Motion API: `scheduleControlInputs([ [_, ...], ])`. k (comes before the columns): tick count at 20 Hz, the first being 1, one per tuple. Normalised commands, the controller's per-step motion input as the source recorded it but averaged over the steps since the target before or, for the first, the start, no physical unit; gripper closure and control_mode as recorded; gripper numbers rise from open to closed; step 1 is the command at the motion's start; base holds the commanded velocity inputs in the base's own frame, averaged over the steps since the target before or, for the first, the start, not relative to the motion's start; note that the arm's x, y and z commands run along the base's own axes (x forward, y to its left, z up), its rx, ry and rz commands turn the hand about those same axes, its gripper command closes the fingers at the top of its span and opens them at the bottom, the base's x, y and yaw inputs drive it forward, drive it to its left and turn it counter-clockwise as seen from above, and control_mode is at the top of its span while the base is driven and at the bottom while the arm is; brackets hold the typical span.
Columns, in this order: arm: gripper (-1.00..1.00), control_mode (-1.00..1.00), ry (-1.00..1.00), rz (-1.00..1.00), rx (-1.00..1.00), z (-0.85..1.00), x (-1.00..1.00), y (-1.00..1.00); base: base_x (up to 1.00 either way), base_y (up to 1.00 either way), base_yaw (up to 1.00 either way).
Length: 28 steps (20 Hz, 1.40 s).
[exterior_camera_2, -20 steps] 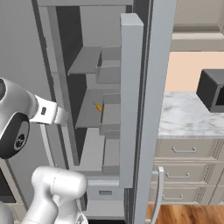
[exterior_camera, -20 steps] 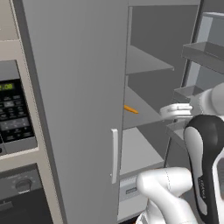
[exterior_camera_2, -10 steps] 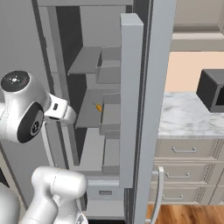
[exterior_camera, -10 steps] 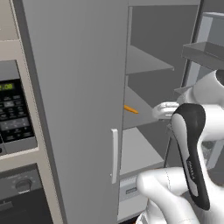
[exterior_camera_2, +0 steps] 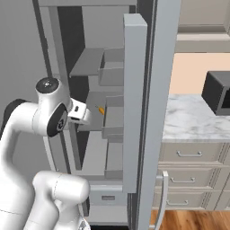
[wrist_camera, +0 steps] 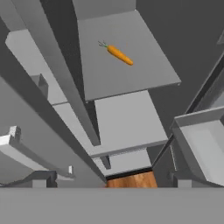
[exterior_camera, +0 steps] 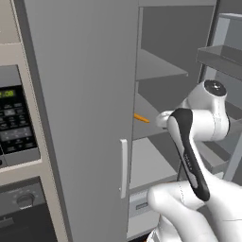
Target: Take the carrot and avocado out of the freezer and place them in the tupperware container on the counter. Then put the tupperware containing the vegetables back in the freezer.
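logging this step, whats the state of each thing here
freezer: door open
carrot: lying flat on a middle shelf, untouched
gripper: jaws open, empty, short of the carrot
counter: holds a black box
drawers: shut

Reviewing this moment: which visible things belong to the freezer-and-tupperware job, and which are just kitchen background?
Belongs to the job:
carrot, lying on a freezer shelf
freezer, door open
counter, marble top
gripper, reaching in near the carrot

Just background:
microwave
black appliance on the counter
drawers
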Motion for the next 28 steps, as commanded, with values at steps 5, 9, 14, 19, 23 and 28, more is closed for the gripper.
scheduleControlInputs([
  [5, -1.00, -1.00, 0.08, 0.00, -0.04, -0.42, 0.58, -0.16, 0.00, 0.00, 0.00],
  [9, -1.00, -1.00, 0.00, 0.00, -0.05, -0.63, 0.52, 0.00, 0.00, 0.00, 0.00],
  [14, -1.00, -1.00, 0.01, 0.00, -0.01, -0.49, 0.43, 0.00, 0.00, 0.00, 0.00],
  [19, -1.00, -1.00, 0.02, 0.00, 0.00, -0.39, 0.44, -0.03, 0.00, 0.00, 0.00],
  [23, -1.00, -1.00, 0.08, 0.00, 0.00, -0.13, 0.40, -0.17, 0.00, 0.00, 0.00],
  [28, -1.00, -1.00, 0.19, 0.01, 0.02, 0.00, 0.41, -0.08, 0.00, 0.00, 0.00],
])
